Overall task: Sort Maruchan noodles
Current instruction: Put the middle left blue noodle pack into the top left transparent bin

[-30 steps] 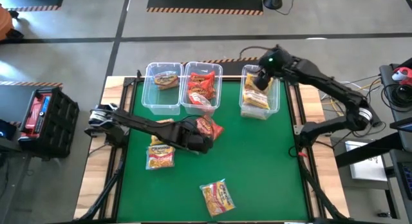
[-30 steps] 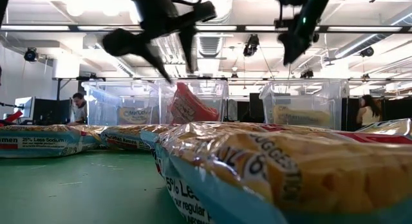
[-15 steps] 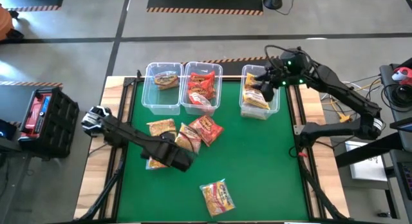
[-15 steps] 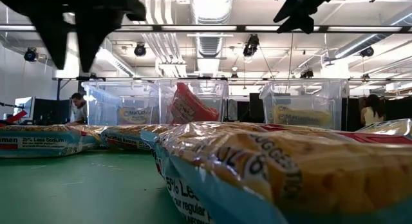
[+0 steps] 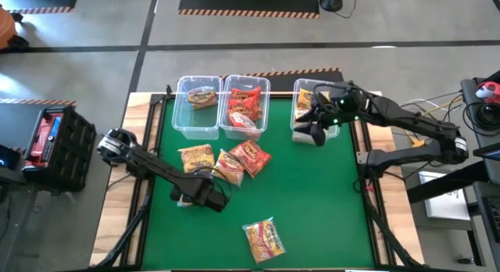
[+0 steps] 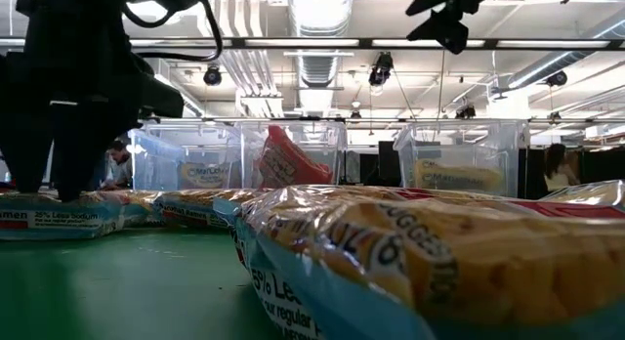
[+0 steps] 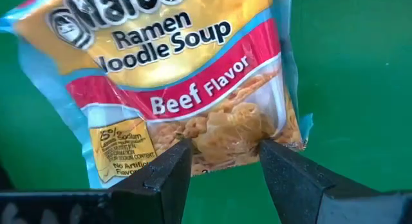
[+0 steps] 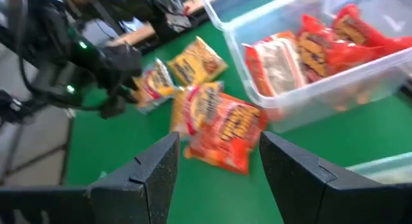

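Nearest the bench's front edge, a yellow crinkly plastic ramen packet with a blue rim (image 5: pixel 264 238) is seen lying alone on the green bench (image 5: pixel 312 202), well apart from the rest; in the low view it fills the foreground (image 6: pixel 420 262).

Farther in, on the left side, the left pincer (image 5: pixel 205 196) is lowered over a yellow Beef Flavor ramen packet with a red band (image 7: pixel 174 89). Its two dark fingers (image 7: pixel 168 174) are seen spread apart, straddling the packet's lower edge, with nothing clamped between them. In the high view only a sliver of this packet (image 5: pixel 181 200) is visible beside the arm.

Just beyond, three more packets lie in a touching cluster: a yellow packet (image 5: pixel 195 156), a yellow-and-red packet (image 5: pixel 227 166) and an orange-red packet (image 5: pixel 252 155).

At the far edge three clear plastic bins are lined up. The left bin (image 5: pixel 197 108) holds a yellow packet (image 5: pixel 202 95); the middle bin (image 5: pixel 244 108), touching it, holds several red packets (image 5: pixel 244 108). The right bin (image 5: pixel 314 108) stands apart and holds yellow packets (image 5: pixel 306 100).

The right pincer (image 5: pixel 315 131) hangs above the near edge of the right bin, its fingers (image 8: pixel 154 172) held apart and empty.

Beyond the bench, a person (image 6: pixel 119 164) is seen in the room.
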You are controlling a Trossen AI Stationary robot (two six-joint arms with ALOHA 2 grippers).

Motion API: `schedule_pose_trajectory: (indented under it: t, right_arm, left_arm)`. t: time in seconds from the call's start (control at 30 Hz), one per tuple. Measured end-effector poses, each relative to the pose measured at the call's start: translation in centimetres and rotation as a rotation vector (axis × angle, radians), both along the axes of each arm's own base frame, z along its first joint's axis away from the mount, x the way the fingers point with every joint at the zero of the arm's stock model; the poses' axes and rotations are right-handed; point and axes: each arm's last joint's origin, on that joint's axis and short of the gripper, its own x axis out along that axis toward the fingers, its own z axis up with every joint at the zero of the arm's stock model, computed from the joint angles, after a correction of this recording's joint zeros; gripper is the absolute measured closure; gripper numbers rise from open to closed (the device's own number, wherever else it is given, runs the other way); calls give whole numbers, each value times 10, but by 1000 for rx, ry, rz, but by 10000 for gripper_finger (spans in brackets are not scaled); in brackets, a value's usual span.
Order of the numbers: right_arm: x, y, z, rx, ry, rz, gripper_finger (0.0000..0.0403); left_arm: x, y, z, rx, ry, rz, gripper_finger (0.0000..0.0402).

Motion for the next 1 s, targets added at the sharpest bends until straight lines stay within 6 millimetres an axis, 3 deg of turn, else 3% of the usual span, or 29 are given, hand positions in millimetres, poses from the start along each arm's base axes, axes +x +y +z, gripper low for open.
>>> schedule_pose_trajectory:
  t: [0.2, 0.5, 0.63, 0.8, 1.0]
  right_arm:
    - [10, 13, -9, 79, -38, 18, 200]
    - [22, 27, -20, 69, 16, -11, 200]
    - [32, 30, -27, 89, 42, -3, 200]
    - [58, 35, -42, 122, 34, 14, 200]
    - [104, 45, -88, 193, 105, 75, 200]
  left_arm:
    - [1, -5, -5, -23, -41, 7, 232]
    - [35, -28, -8, -83, -245, -143, 232]
    - [46, -34, -12, -78, -233, -201, 232]
    - [59, -41, -25, -75, -204, -253, 232]
    - [62, -43, -37, -71, -150, -235, 232]
